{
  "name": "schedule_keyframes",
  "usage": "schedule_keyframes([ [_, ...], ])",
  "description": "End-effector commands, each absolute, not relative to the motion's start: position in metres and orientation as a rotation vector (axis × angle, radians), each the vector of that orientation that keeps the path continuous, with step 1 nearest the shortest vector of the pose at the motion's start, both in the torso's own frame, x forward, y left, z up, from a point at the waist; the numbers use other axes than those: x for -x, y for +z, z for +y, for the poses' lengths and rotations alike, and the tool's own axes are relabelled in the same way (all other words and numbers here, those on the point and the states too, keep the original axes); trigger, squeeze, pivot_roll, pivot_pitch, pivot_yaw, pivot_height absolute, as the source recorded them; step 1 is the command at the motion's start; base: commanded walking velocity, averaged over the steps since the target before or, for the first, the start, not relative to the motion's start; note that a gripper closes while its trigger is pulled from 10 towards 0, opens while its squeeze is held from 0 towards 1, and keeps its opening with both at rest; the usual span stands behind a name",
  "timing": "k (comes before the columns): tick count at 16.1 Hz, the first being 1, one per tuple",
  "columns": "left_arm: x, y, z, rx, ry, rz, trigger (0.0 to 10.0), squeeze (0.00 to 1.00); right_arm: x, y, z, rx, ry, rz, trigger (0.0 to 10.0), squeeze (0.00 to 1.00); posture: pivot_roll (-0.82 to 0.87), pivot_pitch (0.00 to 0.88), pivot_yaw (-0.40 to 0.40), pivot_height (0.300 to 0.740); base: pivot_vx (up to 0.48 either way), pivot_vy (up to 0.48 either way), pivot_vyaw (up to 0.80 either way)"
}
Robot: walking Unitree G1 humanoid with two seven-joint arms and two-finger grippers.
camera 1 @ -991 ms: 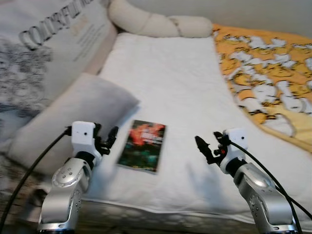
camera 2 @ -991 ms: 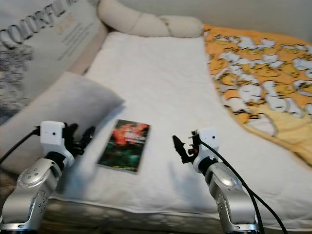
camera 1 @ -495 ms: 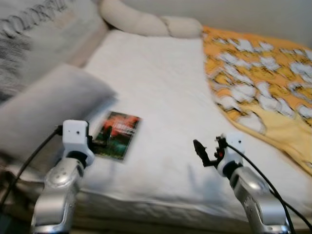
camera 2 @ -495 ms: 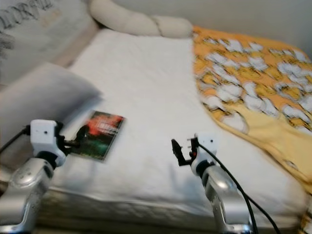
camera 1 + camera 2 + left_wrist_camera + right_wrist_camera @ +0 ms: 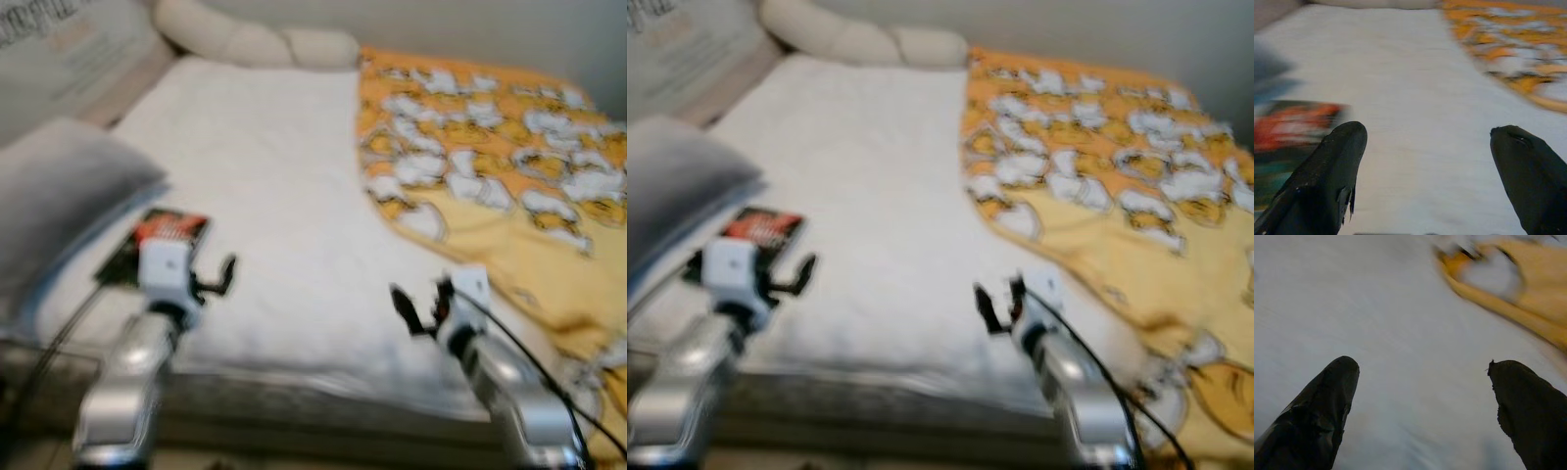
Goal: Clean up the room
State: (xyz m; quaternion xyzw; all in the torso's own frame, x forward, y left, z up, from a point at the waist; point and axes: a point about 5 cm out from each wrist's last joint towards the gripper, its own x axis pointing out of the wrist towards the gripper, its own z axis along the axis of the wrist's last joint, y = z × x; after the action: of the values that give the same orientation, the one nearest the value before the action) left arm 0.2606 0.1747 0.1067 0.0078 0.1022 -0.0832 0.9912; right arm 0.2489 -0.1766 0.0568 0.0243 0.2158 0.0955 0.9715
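Observation:
A book (image 5: 164, 226) with a red and dark green cover lies flat on the white bed (image 5: 265, 157) near its front left corner, beside a grey pillow (image 5: 59, 186). My left gripper (image 5: 217, 279) hovers open just right of the book, whose lower part is hidden behind the wrist. In the left wrist view the book (image 5: 1288, 129) lies off to one side of the open fingers (image 5: 1337, 166). My right gripper (image 5: 421, 305) hangs open over bare sheet near the edge of the orange blanket (image 5: 490, 147). Both eye views are blurred.
A cream knotted cushion (image 5: 255, 44) lies across the head of the bed. A printed pillow (image 5: 59, 49) leans at the far left. The orange patterned blanket covers the right half and spills over the bed's front edge (image 5: 313, 392).
The whole picture has slid left and blurred, so the camera has swung to the right. Both arms keep the same raised pose with fingers apart; the book has stayed where it lay.

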Motion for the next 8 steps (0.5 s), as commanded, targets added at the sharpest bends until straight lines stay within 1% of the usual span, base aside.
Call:
schedule_keyframes([
  [1,-0.2634,0.1103,0.1782,-0.038,-0.161,0.201,10.0,1.00,-0.2515,0.0587,-0.1785,-0.035,0.171,0.439,10.0,1.00,0.04,0.000,-0.035,0.740,0.000,-0.480,0.00],
  [6,-0.2646,0.1111,0.1765,-0.046,-0.171,0.200,10.0,1.00,-0.2518,0.0565,-0.1787,-0.040,0.155,0.464,10.0,1.00,0.04,0.000,-0.031,0.740,0.000,-0.480,0.00],
  [8,-0.2662,0.1094,0.1758,-0.039,-0.181,0.223,10.0,0.98,-0.2523,0.0551,-0.1794,-0.038,0.135,0.477,10.0,1.00,0.03,0.000,-0.025,0.740,0.000,0.000,0.00],
])
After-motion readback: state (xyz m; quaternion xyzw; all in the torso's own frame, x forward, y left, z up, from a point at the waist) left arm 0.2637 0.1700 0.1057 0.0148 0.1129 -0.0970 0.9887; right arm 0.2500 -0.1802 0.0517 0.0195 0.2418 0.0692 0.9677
